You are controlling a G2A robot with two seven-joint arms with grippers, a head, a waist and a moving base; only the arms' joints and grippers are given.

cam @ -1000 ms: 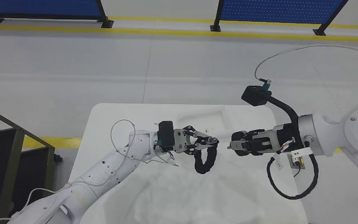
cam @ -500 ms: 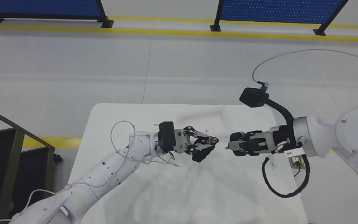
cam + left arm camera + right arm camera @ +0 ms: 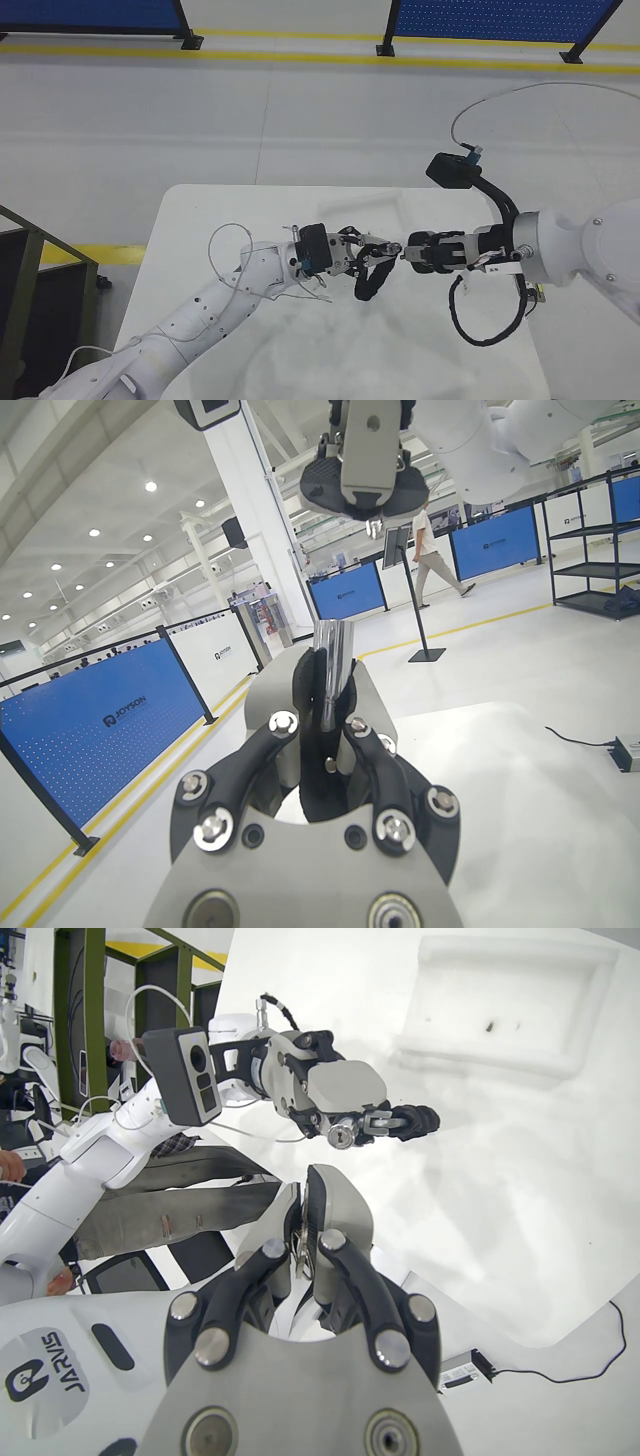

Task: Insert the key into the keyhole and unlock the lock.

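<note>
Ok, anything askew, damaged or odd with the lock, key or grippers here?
Nothing stands out. The left gripper is shut on the lock, keyhole facing the right gripper, which pinches the key. The key is not in yet, and the lock's black cable trails from it.

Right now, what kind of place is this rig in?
Probably a factory or demo hall: blue barrier panels fence the area, yellow floor lines mark lanes, and a black shelving rack stands nearby.
</note>
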